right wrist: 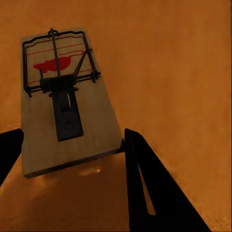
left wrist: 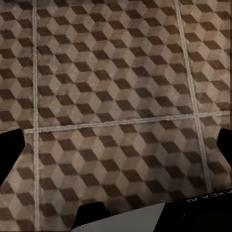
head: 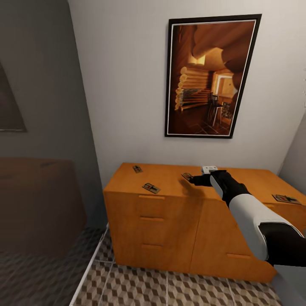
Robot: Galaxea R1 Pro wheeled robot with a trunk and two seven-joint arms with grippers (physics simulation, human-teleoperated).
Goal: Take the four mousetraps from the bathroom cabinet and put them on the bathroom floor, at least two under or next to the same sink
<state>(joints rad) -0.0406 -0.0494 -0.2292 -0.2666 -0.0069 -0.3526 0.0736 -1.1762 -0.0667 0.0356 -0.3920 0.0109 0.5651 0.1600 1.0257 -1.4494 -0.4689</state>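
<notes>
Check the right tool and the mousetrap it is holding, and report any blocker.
Nothing visible blocks it. The right tool is closed above the cabinet top, and the mousetrap is held between its fingers, one finger by the board's near corner. Only bare cabinet top lies beneath it.

A black-framed picture [head: 212, 76] of a log-cabin interior hangs on the pale wall [head: 123, 85]. A dark brown bulky form [head: 40, 204] stands nearby.
</notes>
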